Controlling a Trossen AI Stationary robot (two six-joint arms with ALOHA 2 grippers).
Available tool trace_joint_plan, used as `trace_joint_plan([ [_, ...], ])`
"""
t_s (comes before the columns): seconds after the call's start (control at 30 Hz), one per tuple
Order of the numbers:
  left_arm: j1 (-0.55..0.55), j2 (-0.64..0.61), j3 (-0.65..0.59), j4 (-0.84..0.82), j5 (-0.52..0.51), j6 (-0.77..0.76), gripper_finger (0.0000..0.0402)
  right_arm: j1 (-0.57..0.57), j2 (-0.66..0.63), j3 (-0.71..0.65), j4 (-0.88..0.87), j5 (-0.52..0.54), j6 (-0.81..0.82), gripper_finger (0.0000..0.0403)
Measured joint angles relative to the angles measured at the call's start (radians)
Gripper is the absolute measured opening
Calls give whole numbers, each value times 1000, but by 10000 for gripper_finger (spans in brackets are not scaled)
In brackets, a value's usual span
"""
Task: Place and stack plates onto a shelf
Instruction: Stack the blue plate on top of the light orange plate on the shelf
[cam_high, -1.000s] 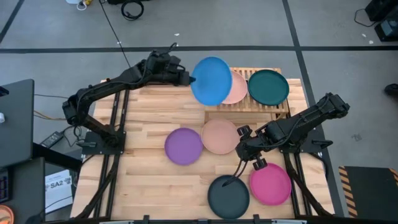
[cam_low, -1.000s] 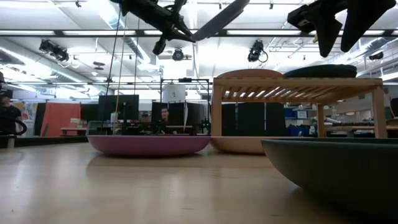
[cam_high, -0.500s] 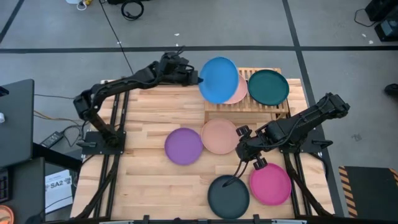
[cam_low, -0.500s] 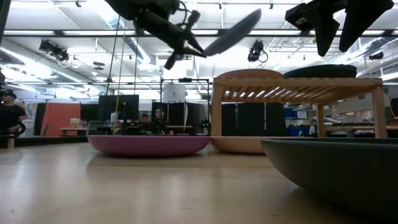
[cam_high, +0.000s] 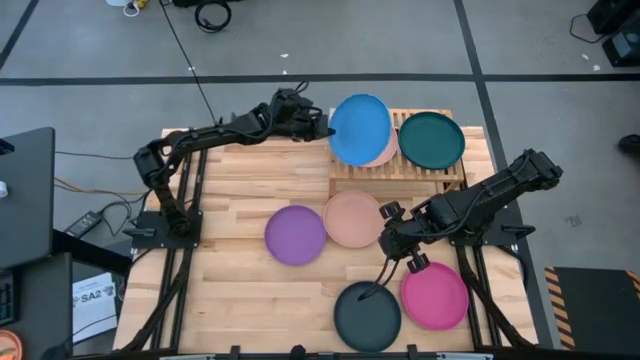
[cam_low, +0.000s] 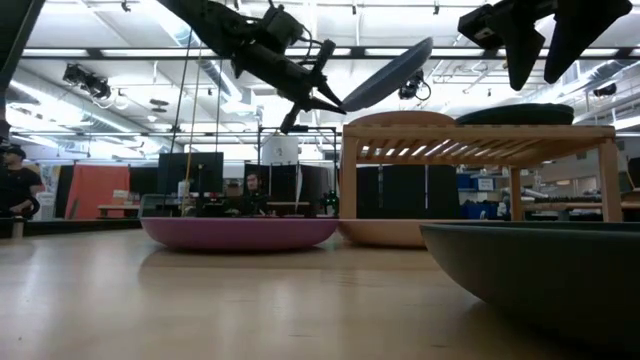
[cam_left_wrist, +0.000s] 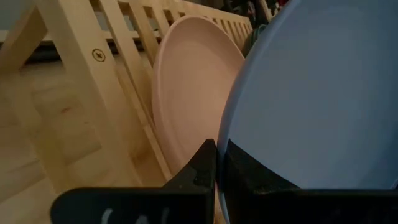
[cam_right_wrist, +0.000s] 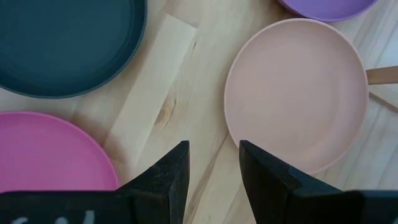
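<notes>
From above, I see my left end effector (cam_high: 322, 127) clamped on the rim of the blue plate (cam_high: 360, 129), holding it over the peach plate (cam_high: 385, 150) on the shelf (cam_high: 400, 170); a teal plate (cam_high: 432, 139) lies beside it. On the worktop (cam_high: 250, 290) four plates are left, I judge. In the low view the blue plate (cam_low: 388, 75) is tilted above the shelf. In the right wrist view, my right end effector (cam_right_wrist: 212, 163) hovers open above the worktop.

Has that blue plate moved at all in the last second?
Yes. In the high view the blue plate, held by the left gripper, has travelled rightward over the shelf, now covering more of the peach plate lying there.
</notes>
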Motion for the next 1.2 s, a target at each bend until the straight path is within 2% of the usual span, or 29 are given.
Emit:
trace_joint_plan([
  [0.6,-5,24,0,21,-70,9,18,0,0,0,3,0,0,146],
  [1.2,-7,24,0,18,-75,76,18,0,0,0,4,-1,0,146],
])
